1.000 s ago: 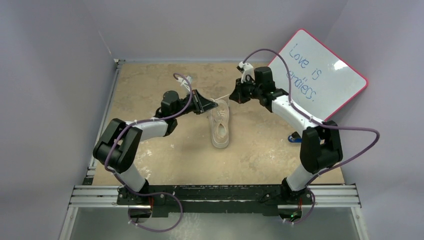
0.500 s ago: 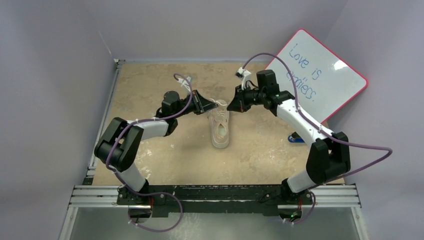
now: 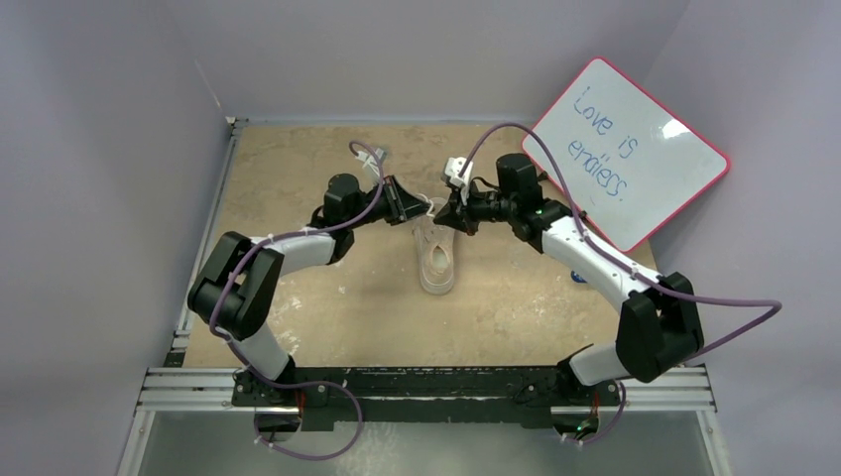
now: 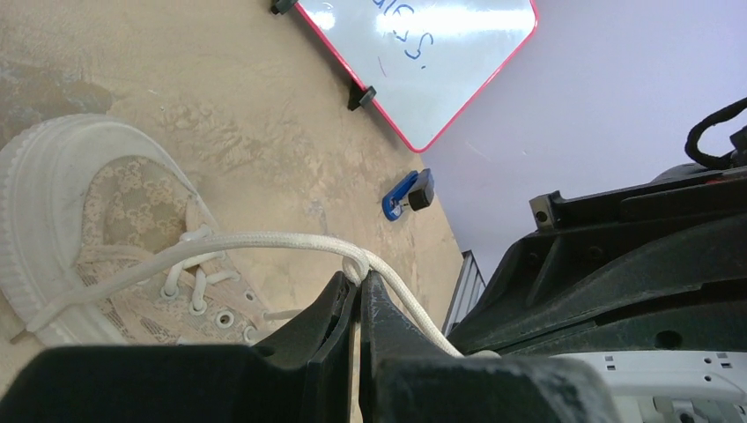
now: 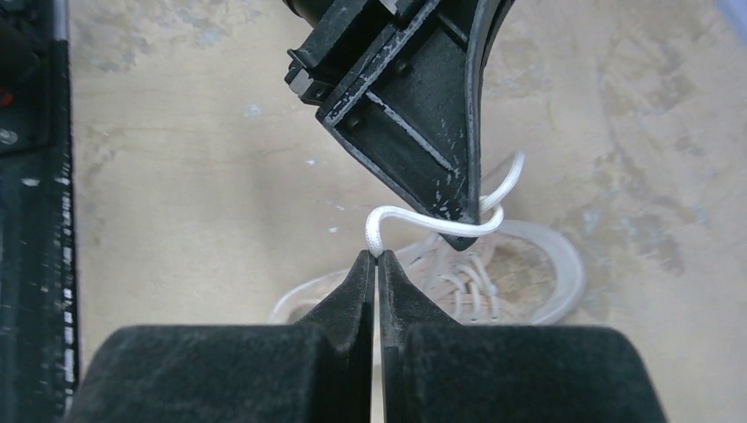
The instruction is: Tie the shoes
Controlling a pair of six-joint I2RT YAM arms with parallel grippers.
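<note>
Above tan table (image 3: 327,297), left claw (image 4: 357,291) and right claw (image 5: 376,264) pinch sneaker (image 3: 437,263) laces (image 4: 264,240).

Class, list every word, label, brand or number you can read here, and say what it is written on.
"Love is endless." – blue handwriting on the whiteboard.
Sneaker fabric pattern: too blurred to read.
Blue stapler: no readable label.

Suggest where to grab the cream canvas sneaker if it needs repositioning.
Likely the near end of the cream canvas low-top sneaker, jaws straddling its pale rubber sides from above: it stands upright and narrow, uncovered, while left gripper and right gripper pinch the cream lace over the far end.
</note>
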